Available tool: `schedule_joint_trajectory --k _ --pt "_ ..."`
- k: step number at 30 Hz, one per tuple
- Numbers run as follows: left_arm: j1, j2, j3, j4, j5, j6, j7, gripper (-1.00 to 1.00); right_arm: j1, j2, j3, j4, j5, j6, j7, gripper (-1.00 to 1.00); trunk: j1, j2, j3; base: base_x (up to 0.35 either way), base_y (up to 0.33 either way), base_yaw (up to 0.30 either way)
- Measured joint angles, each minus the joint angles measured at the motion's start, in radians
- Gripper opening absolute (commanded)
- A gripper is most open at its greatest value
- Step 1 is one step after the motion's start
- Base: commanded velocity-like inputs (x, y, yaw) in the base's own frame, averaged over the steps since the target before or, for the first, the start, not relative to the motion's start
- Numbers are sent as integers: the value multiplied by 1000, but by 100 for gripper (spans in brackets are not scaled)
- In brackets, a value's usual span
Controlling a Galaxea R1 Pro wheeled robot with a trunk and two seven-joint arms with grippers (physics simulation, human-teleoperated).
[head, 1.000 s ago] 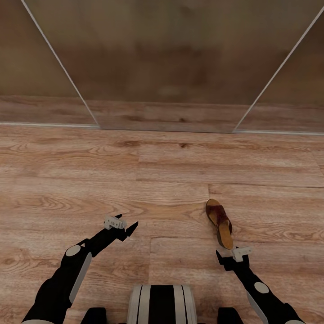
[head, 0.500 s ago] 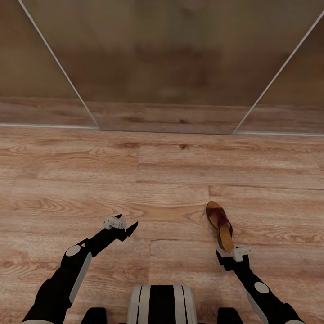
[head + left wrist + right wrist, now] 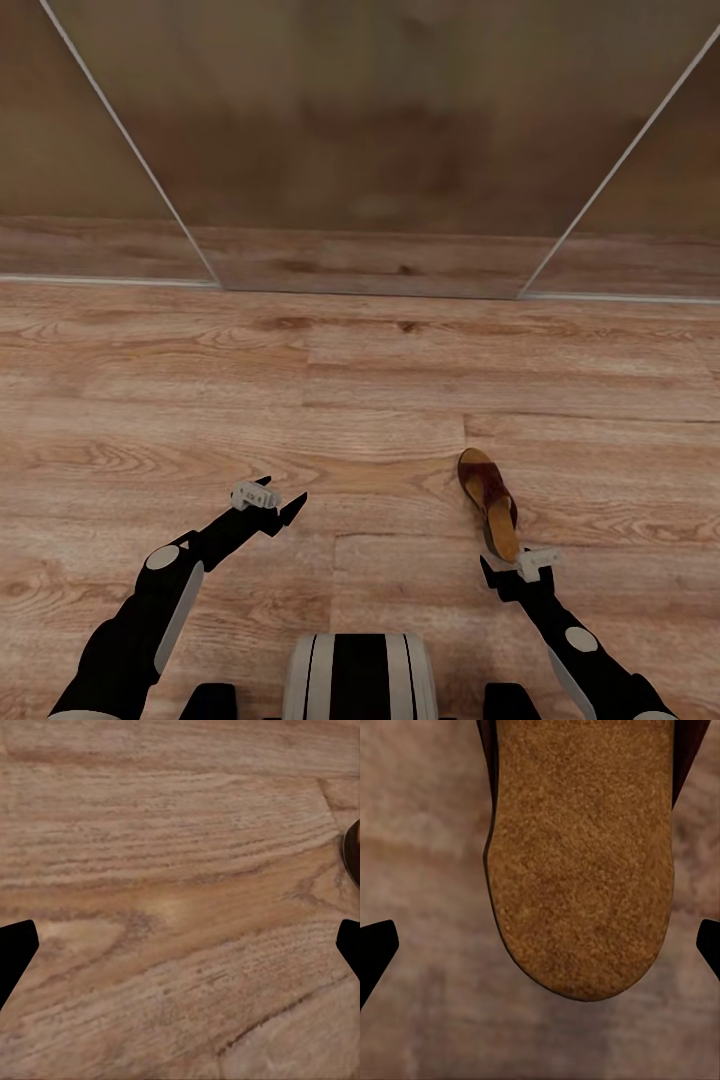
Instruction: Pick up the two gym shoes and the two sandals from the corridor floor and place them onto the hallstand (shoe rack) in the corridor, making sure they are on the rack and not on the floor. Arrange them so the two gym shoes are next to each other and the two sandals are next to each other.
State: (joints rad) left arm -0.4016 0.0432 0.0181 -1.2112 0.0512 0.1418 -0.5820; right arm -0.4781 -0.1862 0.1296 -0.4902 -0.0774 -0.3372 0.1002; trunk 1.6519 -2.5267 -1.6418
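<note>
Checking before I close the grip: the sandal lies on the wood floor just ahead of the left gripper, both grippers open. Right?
Wrong arm. The sandal lies on the floor just ahead of the right gripper, as the head view shows; the left gripper has bare planks before it. Both grippers are open.

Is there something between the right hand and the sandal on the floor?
Nothing visible. The sandal lies on bare floor just ahead of the open right hand, its heel end lying between the fingertips in the wrist view.

Sandal [image 3: 488, 500] on floor [image 3: 360, 400], just before right hand [image 3: 517, 578].
</note>
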Motion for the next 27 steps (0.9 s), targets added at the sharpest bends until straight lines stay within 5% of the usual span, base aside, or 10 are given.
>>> schedule_joint_trajectory --k 18,27 --pt "0 0 0 4 0 -5 0 100 0 0 0 -12 0 -2 -1 100 0 0 0 43 0 0" --pt "0 0 0 4 0 -5 0 100 0 0 1 -30 1 -2 -1 100 2 -1 -19 0 0 0"
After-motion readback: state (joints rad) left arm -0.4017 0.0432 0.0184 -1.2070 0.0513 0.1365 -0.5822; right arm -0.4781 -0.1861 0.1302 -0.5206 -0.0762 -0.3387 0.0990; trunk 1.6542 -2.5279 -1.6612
